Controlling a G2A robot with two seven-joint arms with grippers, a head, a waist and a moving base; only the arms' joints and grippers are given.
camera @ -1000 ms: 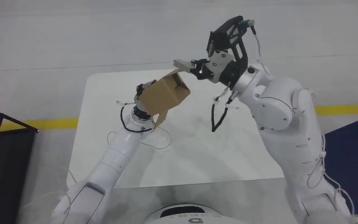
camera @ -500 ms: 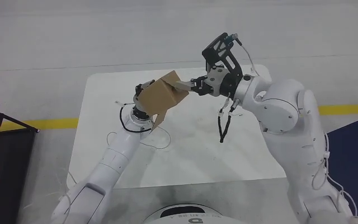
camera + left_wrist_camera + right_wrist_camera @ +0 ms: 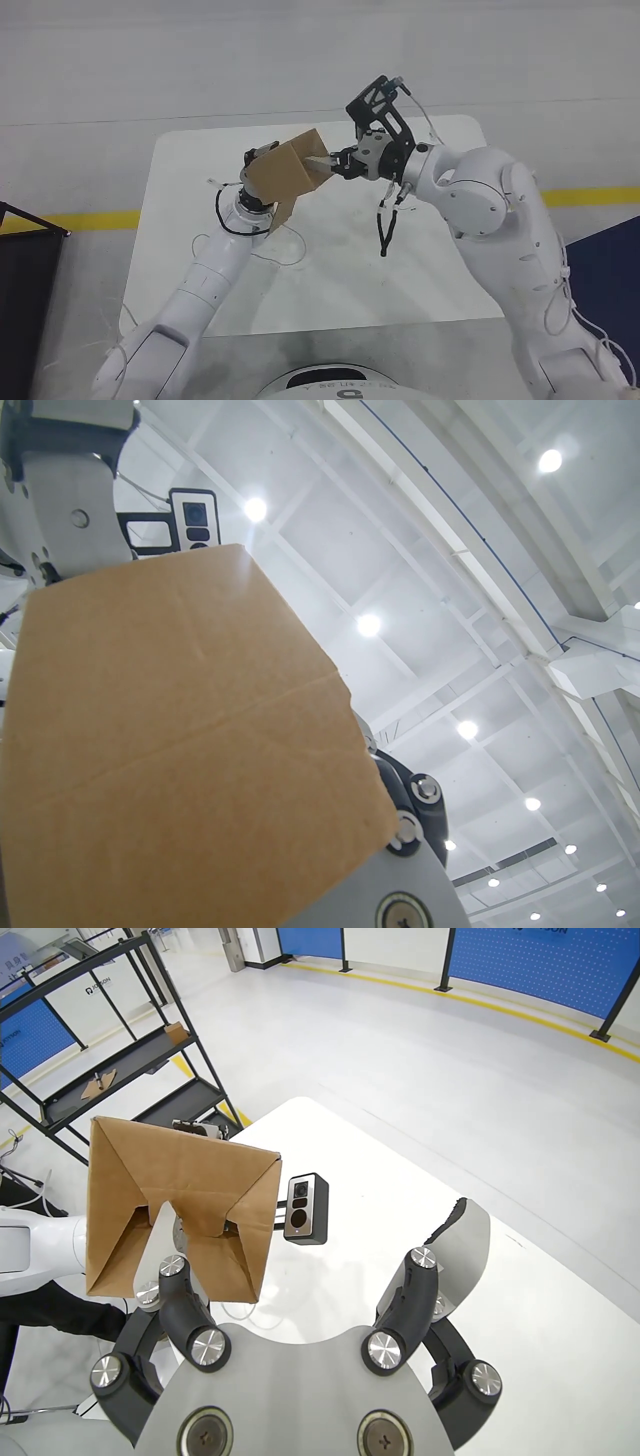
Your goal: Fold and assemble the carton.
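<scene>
Partly, carton (image 3: 290,168) around right tool (image 3: 313,1220) finger

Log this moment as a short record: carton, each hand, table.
carton: brown, held in the air, one end open with its flaps partly folded in
left hand: shut on the carton
right hand: open; one finger pokes into the carton's open end, the other is outside it
table: white, below the carton
</scene>
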